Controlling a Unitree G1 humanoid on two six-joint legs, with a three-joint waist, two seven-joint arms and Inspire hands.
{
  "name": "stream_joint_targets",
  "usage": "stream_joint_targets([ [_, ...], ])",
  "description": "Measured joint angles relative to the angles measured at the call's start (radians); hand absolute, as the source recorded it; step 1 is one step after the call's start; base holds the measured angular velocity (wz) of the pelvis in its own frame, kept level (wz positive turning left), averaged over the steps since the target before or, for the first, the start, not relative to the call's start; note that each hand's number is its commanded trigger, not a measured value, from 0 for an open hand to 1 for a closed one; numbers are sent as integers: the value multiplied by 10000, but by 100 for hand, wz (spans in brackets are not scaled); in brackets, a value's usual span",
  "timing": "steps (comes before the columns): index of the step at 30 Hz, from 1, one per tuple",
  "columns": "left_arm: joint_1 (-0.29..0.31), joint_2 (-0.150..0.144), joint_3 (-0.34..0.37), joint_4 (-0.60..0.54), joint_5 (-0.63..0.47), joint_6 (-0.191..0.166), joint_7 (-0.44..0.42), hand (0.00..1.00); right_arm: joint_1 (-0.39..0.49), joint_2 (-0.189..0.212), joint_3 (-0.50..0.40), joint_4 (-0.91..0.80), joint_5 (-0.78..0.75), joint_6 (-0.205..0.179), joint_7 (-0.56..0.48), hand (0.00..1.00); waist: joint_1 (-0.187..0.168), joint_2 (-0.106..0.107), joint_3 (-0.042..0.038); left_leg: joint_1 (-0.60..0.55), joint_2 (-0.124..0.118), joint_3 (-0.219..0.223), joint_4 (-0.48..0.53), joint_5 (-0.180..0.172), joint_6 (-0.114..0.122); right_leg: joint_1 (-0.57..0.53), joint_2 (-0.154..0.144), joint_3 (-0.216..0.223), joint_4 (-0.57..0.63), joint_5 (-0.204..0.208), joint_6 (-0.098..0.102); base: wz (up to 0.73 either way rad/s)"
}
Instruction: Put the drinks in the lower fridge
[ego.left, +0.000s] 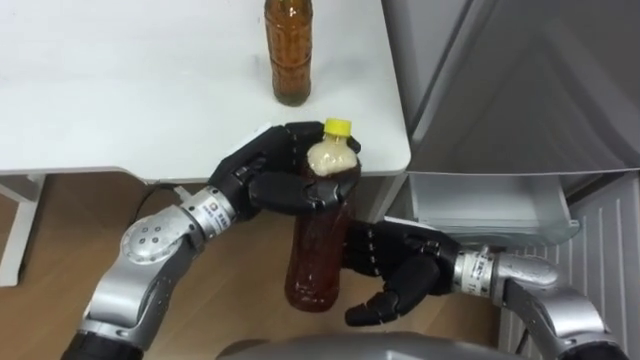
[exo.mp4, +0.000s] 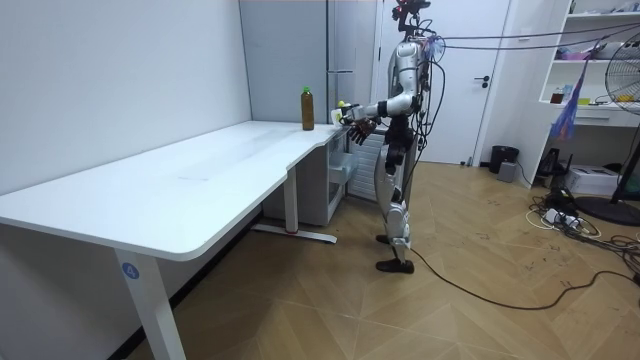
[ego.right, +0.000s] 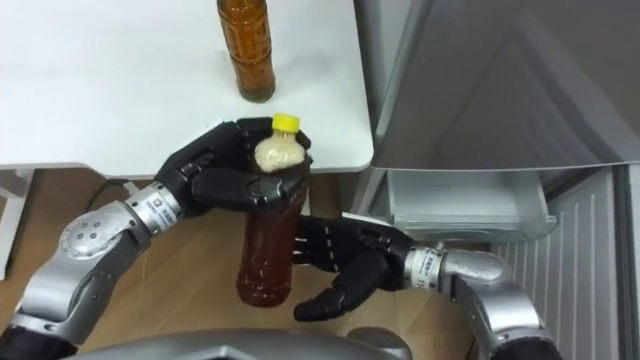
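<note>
Both eye views look steeply down from the robot's head, close over the near corner of the white bench (ego.left: 150, 90) and the grey fridge (ego.left: 520, 80) beside it, and share almost the same scene from slightly shifted places. The room view stands well off along the bench, facing the whole robot at its far end

You see a long white desk (exo.mp4: 180, 190) along the pale left wall (exo.mp4: 100, 80), standing on a wood floor (exo.mp4: 470, 310). At the far end there's a white door (exo.mp4: 445, 80); to the right, white shelves (exo.mp4: 585, 110), a fan (exo.mp4: 625, 75) and loose cables (exo.mp4: 565, 215) on the floor. The room is evenly lit.
</note>
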Motion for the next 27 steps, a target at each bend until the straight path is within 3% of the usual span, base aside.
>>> stream_joint_targets([
  [11, -26, 54, -950, 25, -9, -1, -29, 100, 1, -338, 741, 1, 1424, -6, -128, 0, -39, 141, 53, -29, 3, -11, -9, -1, -1, -10, 4, -11, 12, 2, -2, 0],
  [21, -225, -27, -1434, 24, 12, -1, -28, 100, -26, -269, 1235, 2, 1746, -3, -159, 0, -84, 220, 34, -361, -2, -81, 91, -3, -1, -351, -13, -22, 161, 6, -9, 1],
  [22, -233, -27, -1469, 24, 12, -1, -28, 100, -26, -262, 1266, 3, 1747, -3, -146, 11, -87, 218, 35, -365, -2, -94, 92, -3, -1, -351, -13, -25, 157, 6, -9, 0],
  [23, -233, -32, -1509, 24, 11, -1, -36, 100, -27, -248, 1343, 18, 1747, -3, -137, 61, -98, 213, 37, -372, -1, -96, 95, -3, -1, -351, -11, -29, 152, 6, -10, 0],
  [24, -233, -28, -1529, 24, 15, -1, -53, 100, -28, -217, 1352, 90, 1747, -3, -102, 94, -108, 211, 38, -379, 0, -90, 96, -3, -1, -351, -9, -30, 148, 6, -10, 0],
  [25, -233, -28, -1537, 24, 19, -1, -55, 100, -29, -195, 1352, 123, 1747, -3, -84, 100, -114, 211, 39, -383, 0, -89, 97, -3, -1, -351, -9, -32, 145, 6, -9, 0],
  [27, -234, -18, -1574, 24, 19, -1, -56, 100, -59, -133, 1438, 241, 1748, -3, -59, 100, -136, 198, 36, -455, -1, -97, 116, -3, -1, -388, -13, -36, 143, 6, -9, 0],
])
